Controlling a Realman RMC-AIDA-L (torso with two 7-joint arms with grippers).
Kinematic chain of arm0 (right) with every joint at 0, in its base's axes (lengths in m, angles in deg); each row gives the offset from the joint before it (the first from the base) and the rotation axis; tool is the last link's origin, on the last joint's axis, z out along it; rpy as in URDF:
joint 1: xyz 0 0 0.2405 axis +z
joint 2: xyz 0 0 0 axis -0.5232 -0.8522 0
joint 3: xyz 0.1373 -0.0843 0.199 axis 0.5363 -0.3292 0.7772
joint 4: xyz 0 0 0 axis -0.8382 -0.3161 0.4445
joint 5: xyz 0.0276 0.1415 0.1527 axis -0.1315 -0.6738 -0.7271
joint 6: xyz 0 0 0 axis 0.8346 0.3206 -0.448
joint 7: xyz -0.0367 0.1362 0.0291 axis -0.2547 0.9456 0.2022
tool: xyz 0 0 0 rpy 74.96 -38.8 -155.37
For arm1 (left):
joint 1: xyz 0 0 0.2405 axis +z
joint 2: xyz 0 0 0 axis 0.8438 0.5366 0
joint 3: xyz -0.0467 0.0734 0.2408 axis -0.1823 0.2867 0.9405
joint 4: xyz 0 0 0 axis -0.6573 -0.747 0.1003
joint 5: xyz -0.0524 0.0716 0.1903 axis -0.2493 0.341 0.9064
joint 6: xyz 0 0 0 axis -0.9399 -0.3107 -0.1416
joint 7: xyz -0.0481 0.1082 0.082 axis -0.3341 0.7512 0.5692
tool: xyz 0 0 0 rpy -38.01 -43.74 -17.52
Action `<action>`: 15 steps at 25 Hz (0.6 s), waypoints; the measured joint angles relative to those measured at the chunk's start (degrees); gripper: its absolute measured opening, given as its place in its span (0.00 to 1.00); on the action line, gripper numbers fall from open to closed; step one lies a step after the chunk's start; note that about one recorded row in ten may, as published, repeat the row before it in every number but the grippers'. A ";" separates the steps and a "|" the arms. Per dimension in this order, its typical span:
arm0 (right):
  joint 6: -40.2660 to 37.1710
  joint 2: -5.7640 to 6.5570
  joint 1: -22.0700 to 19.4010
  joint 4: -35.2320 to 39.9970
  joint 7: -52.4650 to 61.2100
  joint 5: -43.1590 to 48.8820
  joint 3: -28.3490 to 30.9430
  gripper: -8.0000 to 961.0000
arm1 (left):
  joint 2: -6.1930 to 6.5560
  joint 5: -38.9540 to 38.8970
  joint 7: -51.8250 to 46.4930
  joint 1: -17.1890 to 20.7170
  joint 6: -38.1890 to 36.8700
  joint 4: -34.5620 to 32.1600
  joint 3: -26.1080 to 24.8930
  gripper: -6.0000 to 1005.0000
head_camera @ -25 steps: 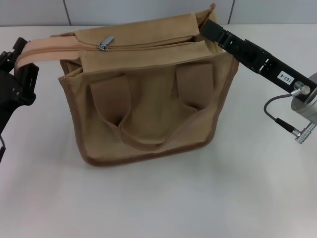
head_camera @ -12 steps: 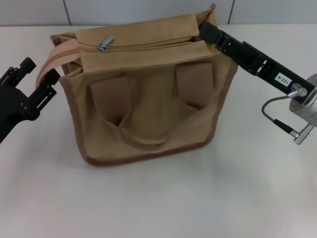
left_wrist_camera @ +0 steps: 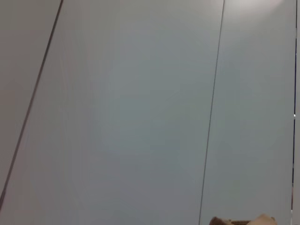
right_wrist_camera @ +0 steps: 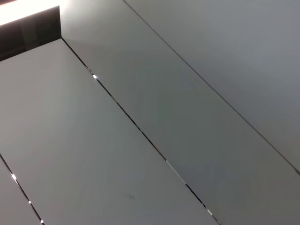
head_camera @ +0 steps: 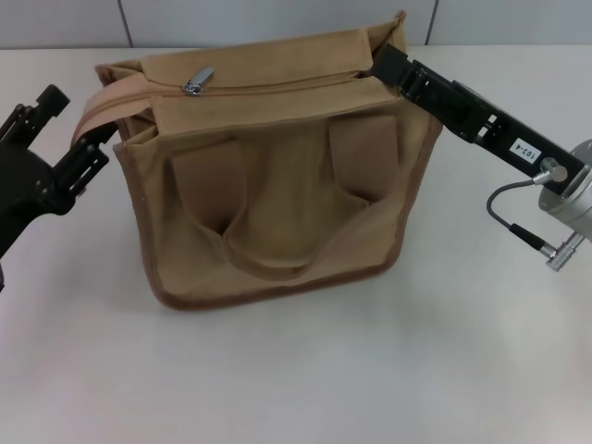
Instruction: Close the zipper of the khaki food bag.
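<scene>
At the left edge of the frame the black left gripper (head_camera: 57, 129) has its fingers spread, just beside the end of the tan zipper line (head_camera: 268, 88); its small silver pull tab (head_camera: 197, 80) sits upper left on the boxy khaki canvas food bag (head_camera: 277, 194) in the middle, so most of the closing looks left to do; at upper right the black right gripper (head_camera: 381, 63) touches the bag's top corner, its tips hidden, so I cannot tell its state.

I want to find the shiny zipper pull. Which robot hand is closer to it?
Left. The left gripper sits beside the bag's left end, nearer the zipper pull. The right gripper is at the far right corner.
</scene>
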 joint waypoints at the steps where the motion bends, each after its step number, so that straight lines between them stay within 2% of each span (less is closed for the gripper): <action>1: 0.00 0.02 -0.08 0.02 0.00 0.00 0.00 0.87 | 0.00 0.00 0.00 0.00 0.00 0.00 0.00 0.73; 15: 1.75 0.07 -0.22 0.25 -0.01 -0.09 0.00 0.87 | 0.07 0.23 -0.36 -1.99 -1.29 0.74 0.31 0.72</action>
